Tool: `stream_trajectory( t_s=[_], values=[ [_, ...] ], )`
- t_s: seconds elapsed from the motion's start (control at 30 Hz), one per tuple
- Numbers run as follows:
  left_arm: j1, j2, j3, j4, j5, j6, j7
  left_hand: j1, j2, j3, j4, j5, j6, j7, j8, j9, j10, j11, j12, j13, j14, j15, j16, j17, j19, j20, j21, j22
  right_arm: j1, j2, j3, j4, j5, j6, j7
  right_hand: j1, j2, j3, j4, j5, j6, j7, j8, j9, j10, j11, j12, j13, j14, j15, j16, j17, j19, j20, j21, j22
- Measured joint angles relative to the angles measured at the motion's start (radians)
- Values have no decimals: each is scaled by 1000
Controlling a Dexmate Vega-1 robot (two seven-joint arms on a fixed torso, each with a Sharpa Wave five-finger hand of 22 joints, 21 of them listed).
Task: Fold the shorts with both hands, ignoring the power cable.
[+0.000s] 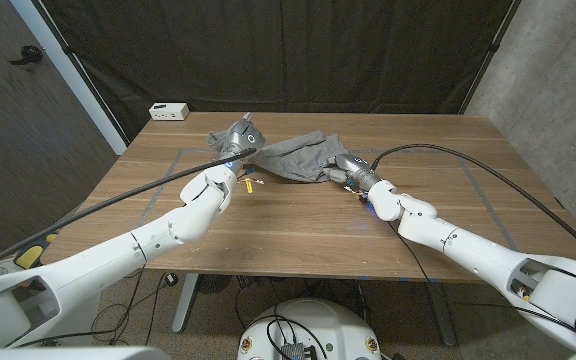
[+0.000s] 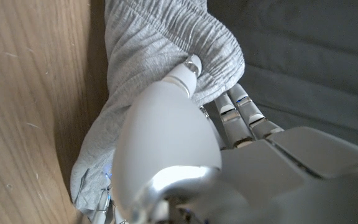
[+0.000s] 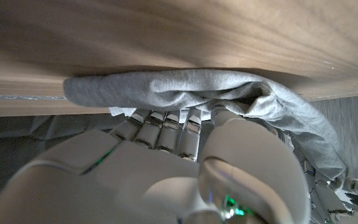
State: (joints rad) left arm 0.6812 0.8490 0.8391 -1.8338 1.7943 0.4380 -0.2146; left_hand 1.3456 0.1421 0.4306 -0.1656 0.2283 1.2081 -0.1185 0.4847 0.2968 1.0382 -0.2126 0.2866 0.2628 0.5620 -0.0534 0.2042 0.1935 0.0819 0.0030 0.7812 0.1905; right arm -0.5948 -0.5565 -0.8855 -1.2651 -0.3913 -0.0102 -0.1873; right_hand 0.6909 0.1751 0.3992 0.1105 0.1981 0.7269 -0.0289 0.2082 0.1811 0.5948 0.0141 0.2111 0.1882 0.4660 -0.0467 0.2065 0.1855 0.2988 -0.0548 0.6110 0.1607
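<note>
Counted 1 pr grey shorts (image 1: 293, 156), 2 robot hands, 2 black cables, 1 white box (image 1: 169, 111), 1 wooden table (image 1: 298, 220).

white box (image 1: 169, 111) at counter's far corner, well beyond left robot hand (image 1: 230, 160) | wooden counter (image 1: 298, 235) with faint tape outlines | small yellow tag (image 1: 249, 185) on wires at left robot wrist | black curtain (image 1: 288, 50) behind counter

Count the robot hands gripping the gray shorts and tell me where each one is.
2. The left hand grips the gray shorts at their left end; the right hand grips their right end.
</note>
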Motion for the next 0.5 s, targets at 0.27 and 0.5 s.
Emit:
stream_trajectory(
  t_s=[0.27, 0.5],
  values=[
    [-26, 19, -11, -2, 94, -92, 25, 3, 3, -6, -2, -8, 5, -5, 4, -7, 0, 0, -5, -2, 0, 0, 8, 5, 5, -5, 0, 0, 7, 4, -6, 13, -6, 12, -1, 0, 0, 7, 1, 0, 0, 0, -5, -1, 0, 0, -6, 0, -4, 4, -2, 0, 0, 0, -5, 0],
    [-62, 39, -13, 8, 158, -159, 94, 7, 7, -8, 0, -16, 4, -15, 4, -9, 0, 0, -7, -3, 0, 0, 8, 4, 3, -14, 8, 0, 13, 7, -12, 22, -12, 19, -1, -7, -1, 11, -3, 0, 0, 0, -5, -2, 0, 0, -8, 0, -4, 4, -2, -1, 0, 0, -7, 0]
  ],
)
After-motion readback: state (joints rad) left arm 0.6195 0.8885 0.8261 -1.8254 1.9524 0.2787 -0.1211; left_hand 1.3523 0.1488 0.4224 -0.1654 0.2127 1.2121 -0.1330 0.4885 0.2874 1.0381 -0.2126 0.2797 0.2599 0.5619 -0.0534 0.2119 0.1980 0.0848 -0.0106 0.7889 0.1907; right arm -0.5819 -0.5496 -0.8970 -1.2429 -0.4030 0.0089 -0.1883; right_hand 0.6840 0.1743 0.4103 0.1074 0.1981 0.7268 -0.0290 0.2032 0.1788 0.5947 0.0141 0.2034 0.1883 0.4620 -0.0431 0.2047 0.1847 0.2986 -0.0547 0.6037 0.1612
